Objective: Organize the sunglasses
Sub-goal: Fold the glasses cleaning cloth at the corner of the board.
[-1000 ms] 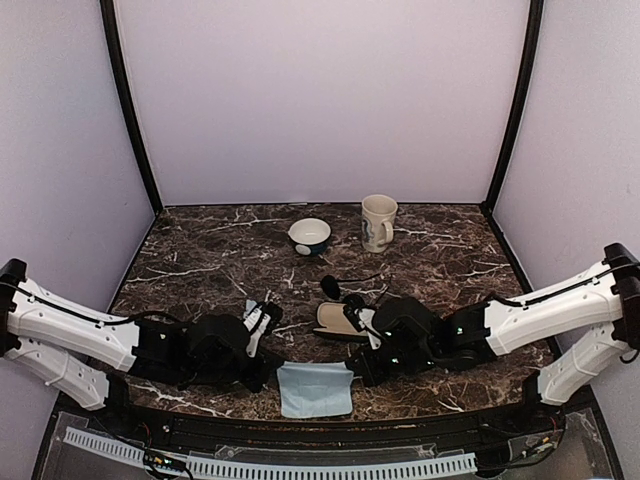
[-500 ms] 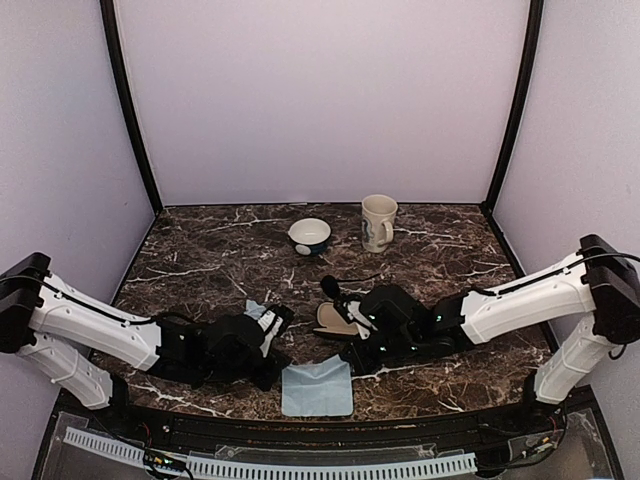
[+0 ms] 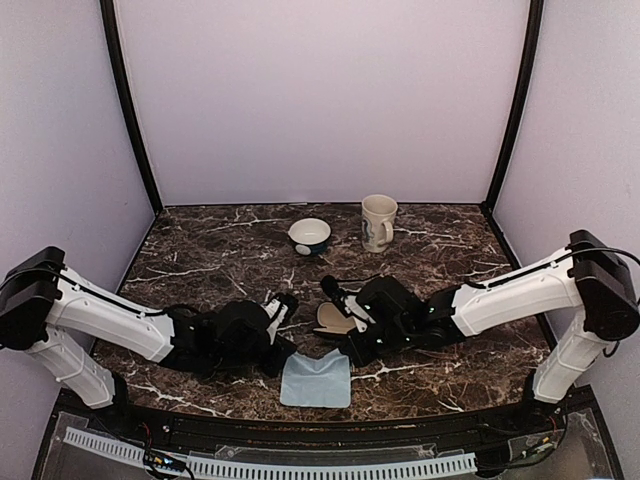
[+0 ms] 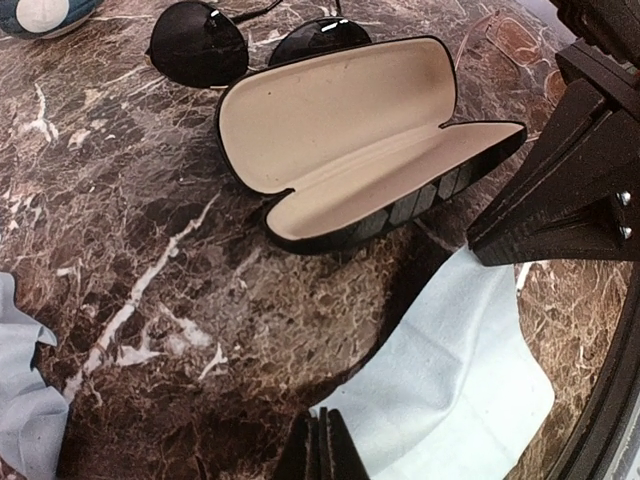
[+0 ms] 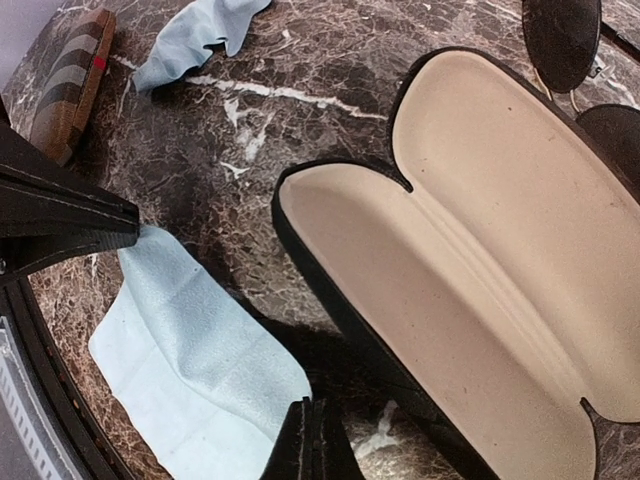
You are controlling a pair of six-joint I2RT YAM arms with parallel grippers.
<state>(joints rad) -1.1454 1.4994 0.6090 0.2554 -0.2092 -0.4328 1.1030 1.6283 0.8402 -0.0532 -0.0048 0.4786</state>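
The sunglasses [image 3: 334, 287] lie on the marble just beyond an open black case [image 3: 334, 319] with a beige lining; their dark lenses [image 4: 205, 43] show at the top of the left wrist view and at the edge [image 5: 562, 35] of the right wrist view. A light blue cloth [image 3: 316, 378] lies flat in front of the case. My left gripper [image 3: 289, 350] [image 4: 322, 445] is shut on the cloth's far left corner. My right gripper [image 3: 346, 355] [image 5: 312, 432] is shut on its far right corner, close to the case [image 5: 470, 260].
A bowl [image 3: 309, 236] and a mug [image 3: 378, 221] stand at the back. A brown striped case [image 5: 70, 85] and a second crumpled blue cloth [image 5: 200, 30] lie to the left, near the left arm. The table's near edge is just in front of the flat cloth.
Both arms have reached forward and closer together. The flat cloth has slid a little away from the near edge with them.
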